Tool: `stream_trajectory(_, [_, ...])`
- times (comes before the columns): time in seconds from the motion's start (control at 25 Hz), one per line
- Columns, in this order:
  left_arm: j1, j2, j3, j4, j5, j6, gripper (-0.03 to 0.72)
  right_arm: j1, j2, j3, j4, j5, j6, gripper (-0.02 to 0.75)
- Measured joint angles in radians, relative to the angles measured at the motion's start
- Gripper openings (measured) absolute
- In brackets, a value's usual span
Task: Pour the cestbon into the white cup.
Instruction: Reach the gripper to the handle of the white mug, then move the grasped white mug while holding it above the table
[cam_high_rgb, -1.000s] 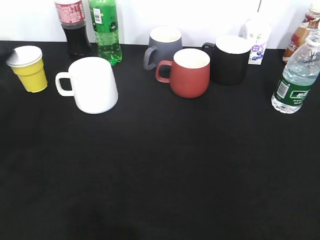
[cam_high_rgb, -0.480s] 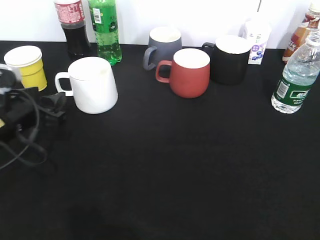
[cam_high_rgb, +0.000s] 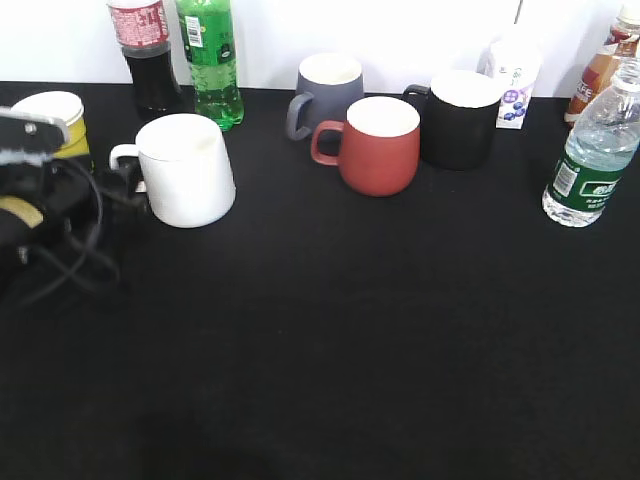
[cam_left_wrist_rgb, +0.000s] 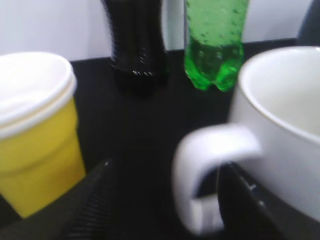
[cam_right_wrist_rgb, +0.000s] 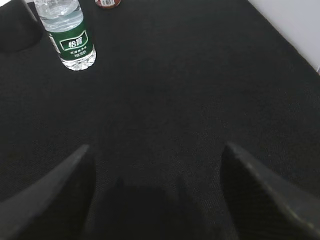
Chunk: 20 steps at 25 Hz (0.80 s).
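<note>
The open left gripper (cam_left_wrist_rgb: 165, 200) straddled the large white ceramic mug's (cam_high_rgb: 187, 168) handle near the desk's left edge and could tip it. The open right gripper (cam_right_wrist_rgb: 155, 192) hung well short of the clear green-labelled water bottle (cam_high_rgb: 594, 150) at the right edge.

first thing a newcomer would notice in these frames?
Probably the left gripper, open, its fingers either side of the white cup's handle at the table's left, with the yellow paper cup just behind. Next, the cestbon standing untouched at the far right edge, seen ahead of the open right gripper. A red mug sits mid-table.
</note>
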Motion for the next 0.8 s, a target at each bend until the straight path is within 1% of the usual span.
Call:
stream_trajectory(0.04, [0.018,0.000,-0.021,0.007,0.017,0.000,0.487,0.000,0.000,0.000,0.000,0.000,0.000,0.592])
stream_trajectory(0.08, [0.040,0.009,-0.042,0.047,0.034,0.000,0.470,0.000,0.000,0.000,0.000,0.000,0.000,0.592])
stream_trajectory(0.12, [0.065,0.031,-0.073,0.135,0.038,-0.004,0.439,0.000,0.000,0.000,0.000,0.000,0.000,0.592])
stream_trajectory(0.16, [0.075,0.062,-0.108,0.224,0.038,-0.032,0.405,0.000,0.000,0.000,0.000,0.000,0.000,0.592])
stream_trajectory(0.2, [0.079,0.098,-0.143,0.263,0.038,-0.057,0.362,0.000,0.000,0.000,0.000,0.000,0.000,0.592])
stream_trajectory(0.28, [0.080,0.153,-0.191,0.288,0.001,-0.074,0.267,0.000,0.000,0.000,0.000,0.000,0.000,0.592])
stream_trajectory(0.36, [0.080,0.170,-0.201,0.302,-0.025,-0.076,0.181,0.000,0.000,0.000,0.000,0.000,0.000,0.592])
stream_trajectory(0.44, [0.082,0.172,-0.203,0.319,-0.033,-0.089,0.068,0.000,0.000,0.000,0.000,0.000,0.000,0.592])
stream_trajectory(0.52, [0.083,0.172,-0.177,0.372,-0.072,-0.140,0.055,0.000,0.000,0.000,0.000,0.000,0.000,0.592])
stream_trajectory(0.6, [0.082,0.149,-0.096,0.411,-0.161,-0.147,0.051,0.000,0.000,0.000,0.000,0.000,0.000,0.592])
stream_trajectory(0.68, [0.067,0.065,-0.021,0.425,-0.165,-0.145,0.051,0.000,0.000,0.000,0.000,0.000,0.000,0.592])
stream_trajectory(0.72, [0.051,0.011,0.007,0.437,-0.171,-0.145,0.050,0.000,0.000,0.000,0.000,0.000,0.000,0.592])
stream_trajectory(0.8, [-0.005,-0.107,0.047,0.477,-0.180,-0.145,0.050,0.000,0.000,0.000,0.000,0.000,0.000,0.592])
